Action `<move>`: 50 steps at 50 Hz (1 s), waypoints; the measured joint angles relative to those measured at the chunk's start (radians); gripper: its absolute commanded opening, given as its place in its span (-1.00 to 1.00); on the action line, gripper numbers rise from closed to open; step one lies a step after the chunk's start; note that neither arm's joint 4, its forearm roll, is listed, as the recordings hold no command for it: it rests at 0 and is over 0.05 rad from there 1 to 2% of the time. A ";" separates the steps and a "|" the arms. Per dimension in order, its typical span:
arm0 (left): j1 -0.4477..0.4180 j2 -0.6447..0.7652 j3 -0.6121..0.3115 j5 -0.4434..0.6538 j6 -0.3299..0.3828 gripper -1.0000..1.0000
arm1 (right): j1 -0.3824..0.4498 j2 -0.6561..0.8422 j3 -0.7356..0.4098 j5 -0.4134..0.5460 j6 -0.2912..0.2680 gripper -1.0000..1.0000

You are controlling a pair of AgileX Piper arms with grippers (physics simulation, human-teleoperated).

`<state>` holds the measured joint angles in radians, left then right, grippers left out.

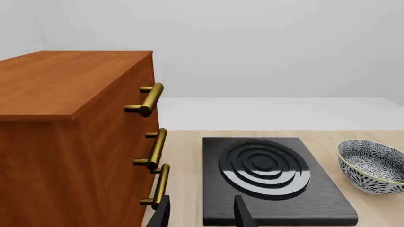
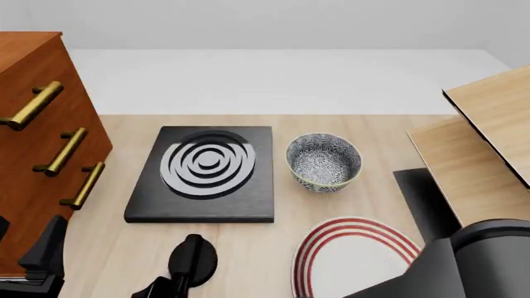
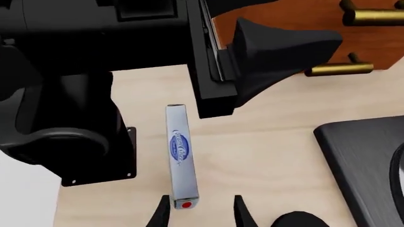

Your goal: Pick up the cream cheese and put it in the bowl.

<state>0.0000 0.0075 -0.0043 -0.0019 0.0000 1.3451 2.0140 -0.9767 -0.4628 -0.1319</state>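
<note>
The cream cheese [image 3: 180, 156], a flat pale grey-blue box with a blue oval logo, lies on the wooden table beside the left arm's black base [image 3: 69, 94]. It shows only in the right wrist view and is out of the front view. My right gripper [image 3: 200, 201] is open, its fingers on either side of the box's red-marked end, not closed on it. The speckled blue-and-white bowl [image 2: 324, 161] stands right of the black burner plate [image 2: 205, 174] and also shows in the left wrist view [image 1: 372, 165]. My left gripper [image 1: 202, 201] is open and empty, facing the burner plate.
A brown cabinet with brass handles [image 2: 41, 124] stands at the left. A red-ringed white plate [image 2: 356, 261] lies in front of the bowl. Light wooden panels [image 2: 488, 143] stand at the right. A black stove knob [image 2: 192, 261] sits just in front of the burner plate.
</note>
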 measured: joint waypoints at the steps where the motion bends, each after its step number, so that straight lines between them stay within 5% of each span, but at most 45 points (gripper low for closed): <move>1: 0.000 0.000 0.000 0.000 0.000 1.00 | 0.001 0.003 -0.002 0.000 0.001 1.00; 24: 0.000 0.000 0.000 0.000 0.000 1.00 | 0.031 0.052 -0.057 0.003 0.022 1.00; 25: 0.000 0.000 0.000 0.000 0.000 1.00 | 0.032 0.053 -0.058 0.004 0.022 -1.00; 50: 0.000 0.000 0.000 0.000 0.000 1.00 | 0.042 0.036 -0.037 -0.003 0.013 -1.00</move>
<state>0.0000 0.0075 -0.0043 -0.0019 0.0000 1.3876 2.0500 -1.0136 -0.4658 -0.1185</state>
